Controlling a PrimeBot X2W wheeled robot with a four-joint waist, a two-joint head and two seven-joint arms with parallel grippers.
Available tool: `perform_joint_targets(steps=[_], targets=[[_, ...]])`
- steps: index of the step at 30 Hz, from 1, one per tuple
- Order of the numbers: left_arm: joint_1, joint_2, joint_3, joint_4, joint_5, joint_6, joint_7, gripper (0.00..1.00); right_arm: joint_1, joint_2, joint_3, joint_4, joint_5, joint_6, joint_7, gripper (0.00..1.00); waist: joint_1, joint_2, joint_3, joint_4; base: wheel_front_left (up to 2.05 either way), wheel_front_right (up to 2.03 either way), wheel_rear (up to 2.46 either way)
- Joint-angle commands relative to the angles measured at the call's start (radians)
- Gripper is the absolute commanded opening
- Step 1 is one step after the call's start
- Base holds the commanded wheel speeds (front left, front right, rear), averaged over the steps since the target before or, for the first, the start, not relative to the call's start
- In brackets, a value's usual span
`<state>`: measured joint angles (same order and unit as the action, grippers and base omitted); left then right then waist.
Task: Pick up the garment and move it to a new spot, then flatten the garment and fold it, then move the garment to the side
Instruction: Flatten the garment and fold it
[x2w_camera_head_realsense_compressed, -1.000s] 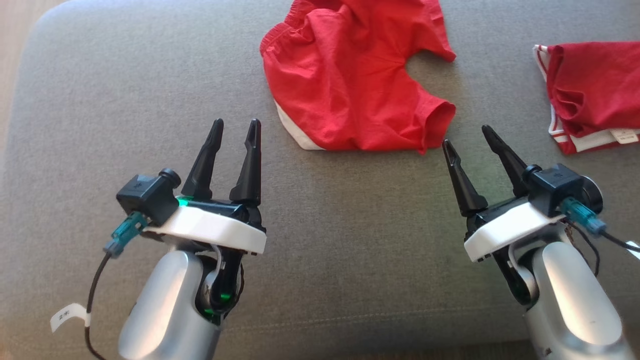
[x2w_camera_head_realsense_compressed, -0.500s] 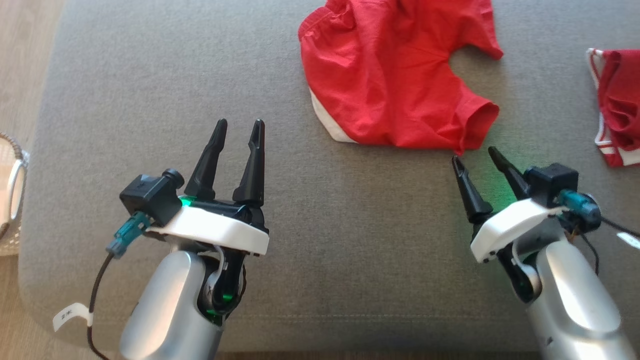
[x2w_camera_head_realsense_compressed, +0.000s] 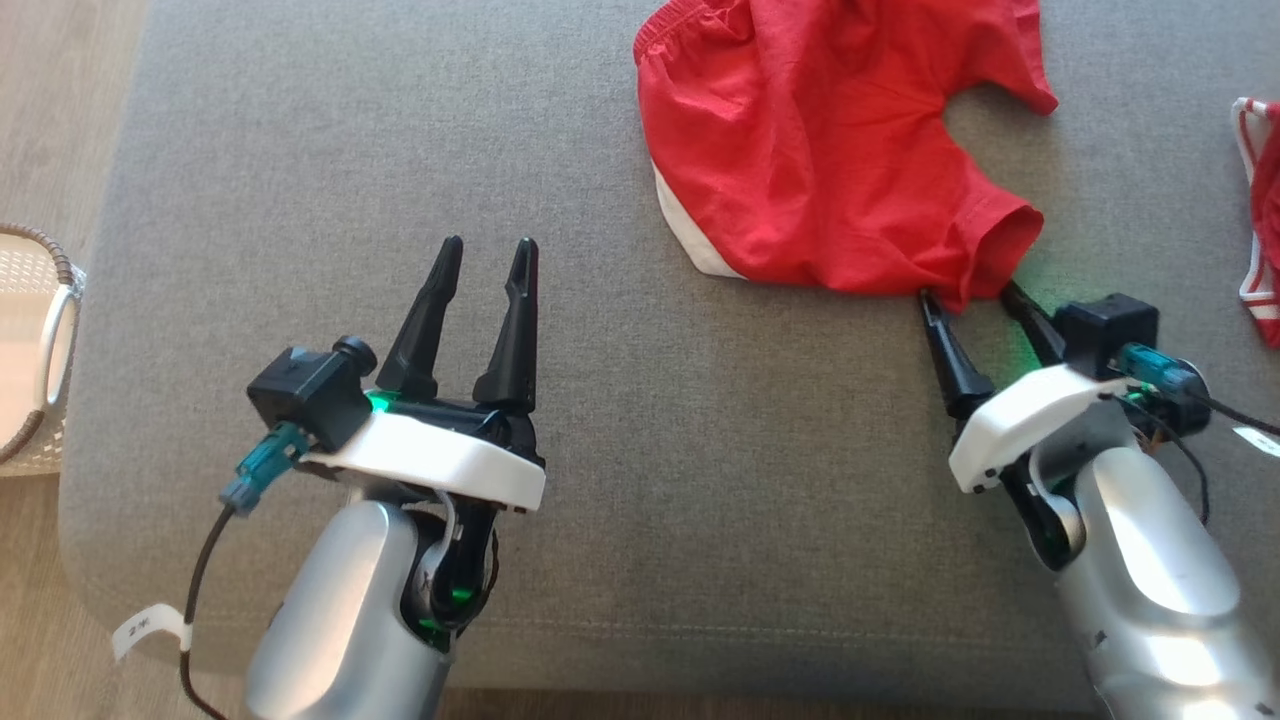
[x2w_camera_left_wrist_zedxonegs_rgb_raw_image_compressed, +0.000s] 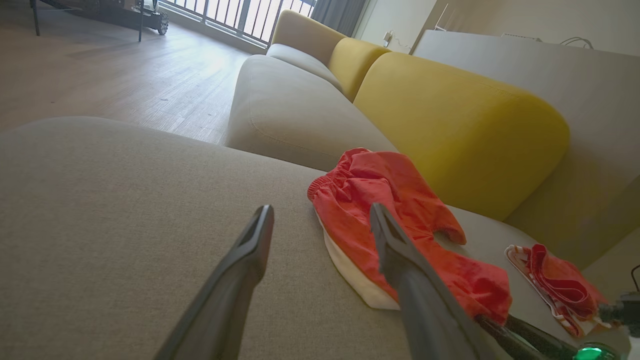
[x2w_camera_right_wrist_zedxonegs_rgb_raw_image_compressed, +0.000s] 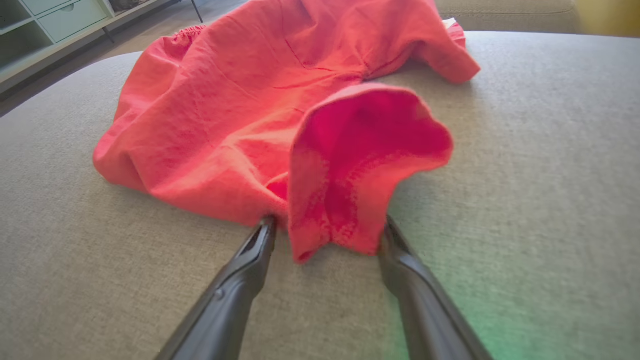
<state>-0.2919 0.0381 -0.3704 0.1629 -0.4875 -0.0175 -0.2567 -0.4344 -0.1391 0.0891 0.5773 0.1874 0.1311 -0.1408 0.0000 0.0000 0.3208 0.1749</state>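
The grey sofa seat (x2w_camera_head_realsense_compressed: 400, 200) carries the red garment (x2w_camera_head_realsense_compressed: 820, 150) far and right of centre. It lies crumpled, its long axis running from the elastic waistband at the far left down to a leg opening (x2w_camera_right_wrist_zedxonegs_rgb_raw_image_compressed: 360, 165) nearest the robot. A striped red garment (x2w_camera_head_realsense_compressed: 1262, 220) lies well apart at the right edge, and a basket (x2w_camera_head_realsense_compressed: 30, 350) stands off the sofa's left end. The opening lies straight ahead of the right jaws, which are spread wide and empty, their fingertips (x2w_camera_right_wrist_zedxonegs_rgb_raw_image_compressed: 265, 227) flanking the hem. The left jaws, equally wide and empty, hover well to the left, so the right arm is nearer. Since a second ago the camera has swung left, and the right jaws have closed the gap to the hem.
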Motion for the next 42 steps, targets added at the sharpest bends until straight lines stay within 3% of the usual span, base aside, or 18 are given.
perform_joint_targets(steps=[1,2,11,19,22,26,29,34,42], targets=[[-0.032,0.012,0.032,-0.035,-0.003,0.002,-0.005,1.0,-0.025,-0.012,0.037,-0.015,0.014,0.0,-0.013,0.36,0.0,0.0,0.001,0.001,0.0,0.0,0.0],[-0.033,0.012,0.032,-0.034,-0.003,0.002,-0.005,1.0,-0.03,-0.016,0.047,-0.011,0.017,0.0,-0.018,0.0,0.0,0.0,0.001,0.002,0.0,0.0,0.0],[-0.026,0.012,0.037,-0.022,-0.004,0.002,-0.005,1.0,-0.047,-0.041,0.202,-0.083,0.024,0.0,-0.065,0.0,0.0,0.0,-0.032,-0.001,0.0,0.0,0.0],[0.006,0.012,0.041,-0.009,-0.007,-0.003,-0.005,1.0,-0.041,-0.123,0.451,-0.409,0.205,0.0,0.052,0.0,0.0,0.0,-0.101,-0.01,0.0,0.0,0.0],[0.016,0.012,0.043,-0.01,-0.008,-0.003,-0.005,1.0,-0.03,-0.162,0.45,-0.525,0.26,0.0,0.114,0.0,0.0,0.0,-0.117,-0.01,0.0,0.0,0.0],[0.028,0.012,0.05,-0.015,-0.006,-0.003,-0.005,1.0,0.002,-0.17,0.344,-0.608,0.336,0.0,0.179,0.0,0.0,0.0,-0.123,-0.013,0.0,0.0,0.0],[0.033,0.012,0.046,-0.014,0.0,-0.006,-0.005,1.0,0.013,-0.185,0.266,-0.561,0.334,0.0,0.247,0.0,0.0,0.0,-0.114,-0.016,0.0,0.0,0.0],[0.016,0.012,0.032,-0.015,0.005,-0.013,-0.005,1.0,-0.033,-0.198,0.183,-0.352,0.331,0.0,0.345,0.0,0.0,0.0,-0.082,-0.009,0.0,0.0,0.0],[-0.018,0.012,-0.006,-0.011,-0.004,-0.014,-0.005,1.0,-0.225,-0.22,0.169,-0.055,0.296,0.0,0.304,0.0,0.0,0.0,-0.025,0.038,0.0,0.0,0.0]])
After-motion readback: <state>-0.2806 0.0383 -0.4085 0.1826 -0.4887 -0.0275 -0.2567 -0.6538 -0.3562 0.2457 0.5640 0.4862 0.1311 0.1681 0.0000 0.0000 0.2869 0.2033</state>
